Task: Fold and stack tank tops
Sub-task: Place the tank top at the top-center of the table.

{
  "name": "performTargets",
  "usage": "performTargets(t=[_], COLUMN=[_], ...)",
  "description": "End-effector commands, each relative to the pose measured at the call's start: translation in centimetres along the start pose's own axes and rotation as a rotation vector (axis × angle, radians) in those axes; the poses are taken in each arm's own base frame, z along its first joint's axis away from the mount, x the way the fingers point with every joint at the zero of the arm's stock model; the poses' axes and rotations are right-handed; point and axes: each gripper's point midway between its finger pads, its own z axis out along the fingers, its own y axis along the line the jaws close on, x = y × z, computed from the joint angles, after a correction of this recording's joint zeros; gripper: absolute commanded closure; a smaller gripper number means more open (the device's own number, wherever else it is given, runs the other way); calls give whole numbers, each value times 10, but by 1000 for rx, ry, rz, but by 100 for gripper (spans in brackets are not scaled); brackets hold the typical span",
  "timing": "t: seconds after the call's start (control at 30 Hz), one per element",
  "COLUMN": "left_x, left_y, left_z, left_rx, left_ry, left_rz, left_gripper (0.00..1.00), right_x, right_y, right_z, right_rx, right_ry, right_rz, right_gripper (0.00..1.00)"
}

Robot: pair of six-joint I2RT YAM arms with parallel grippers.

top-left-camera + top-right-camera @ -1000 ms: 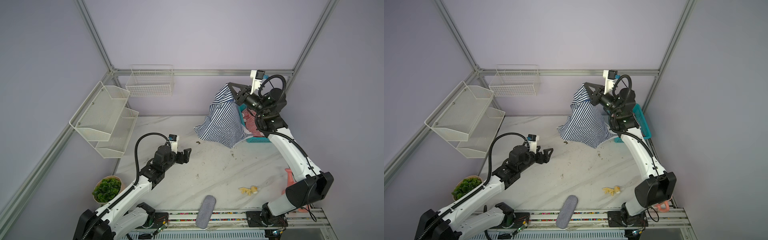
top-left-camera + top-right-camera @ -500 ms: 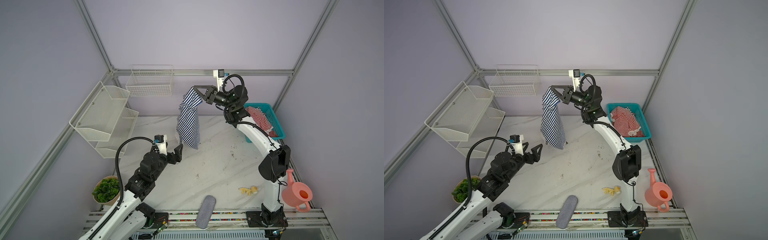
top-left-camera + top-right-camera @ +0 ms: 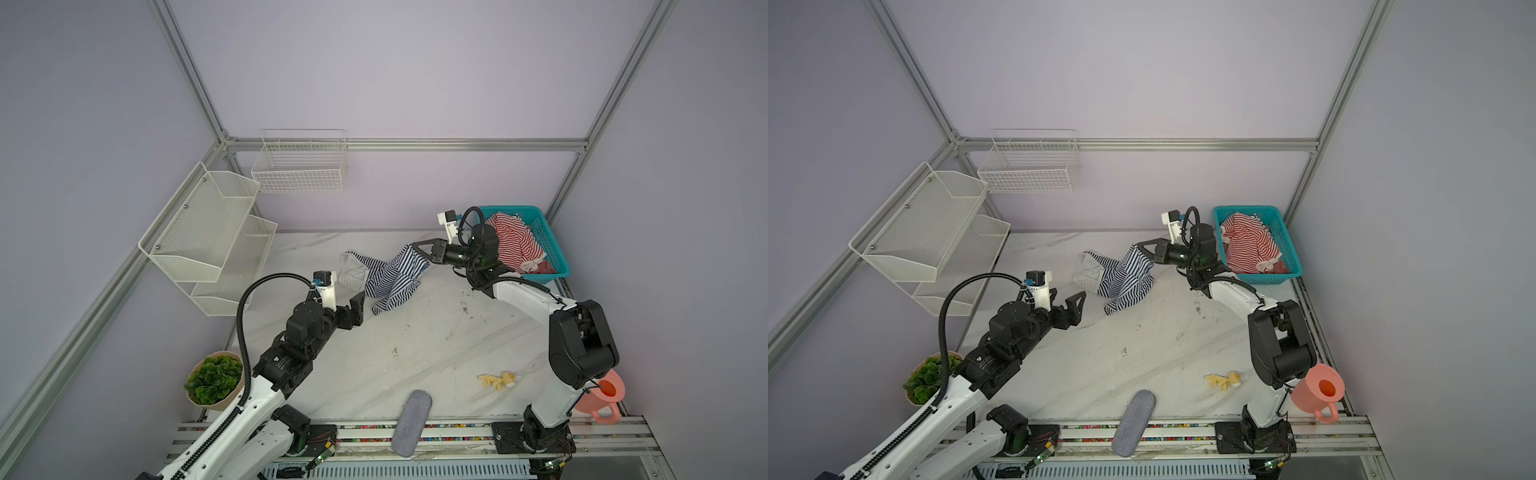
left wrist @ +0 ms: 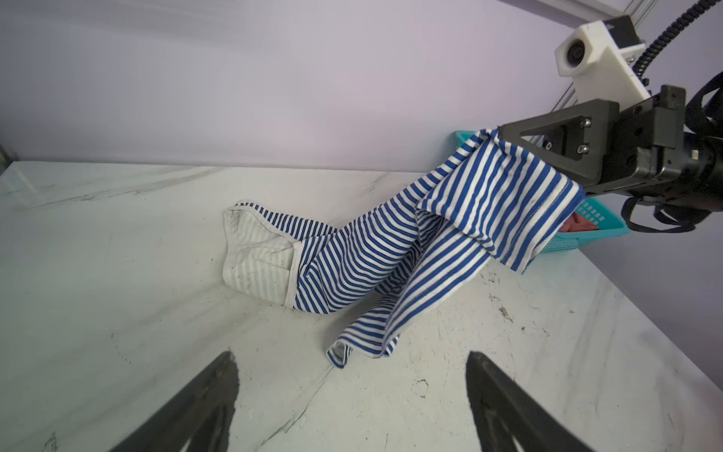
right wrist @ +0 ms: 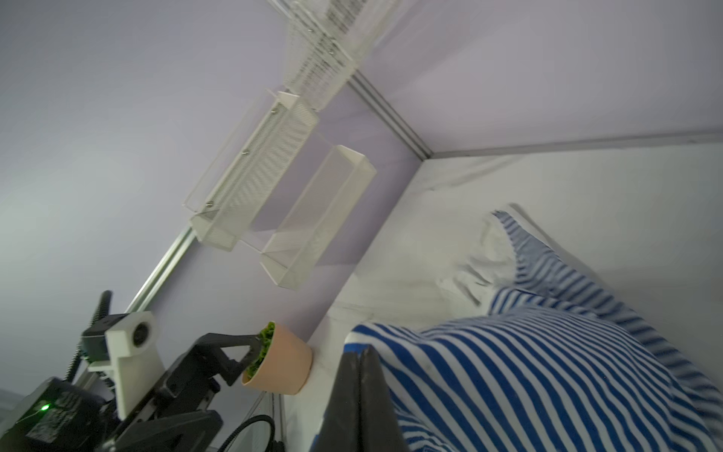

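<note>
Our right fingers [image 4: 547, 131] pinch the navy-and-white tank top [image 4: 371, 258], half crumpled on the bench [image 4: 117, 305]; left fingers [image 4: 203, 403] gape wide, empty. Releasing now risks a twisted heap we cannot fold cleanly

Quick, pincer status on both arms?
Left pincer: open, holding nothing.
Right pincer: closed on the navy-and-white striped tank top, one end raised, the rest lying on the table.
</note>
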Motion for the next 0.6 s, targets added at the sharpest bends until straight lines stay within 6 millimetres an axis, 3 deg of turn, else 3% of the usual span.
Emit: performTargets(t=[0.0, 0.2, 0.33, 0.43, 0.57], left_x=[-38, -9, 17, 38, 62], left_y=[-11, -15, -11, -7, 4], left_z=[2, 48, 85, 112, 144], left_rx=[5, -19, -73, -119, -211], left_ry=[-51, 94, 217, 311, 418], left_rz=[-10, -21, -3, 27, 53], left_gripper=[10, 12, 18, 22, 29], right_x=[-4, -21, -19, -14, -11], right_y=[-50, -133, -168, -179, -172], right_z=[-25, -41, -39, -37, -46], right_rx=[206, 499, 608, 627, 640], right_ry=[-11, 0, 45, 70, 65], right_rz=[-6, 39, 36, 42, 3], right_gripper=[100, 100, 100, 74, 57])
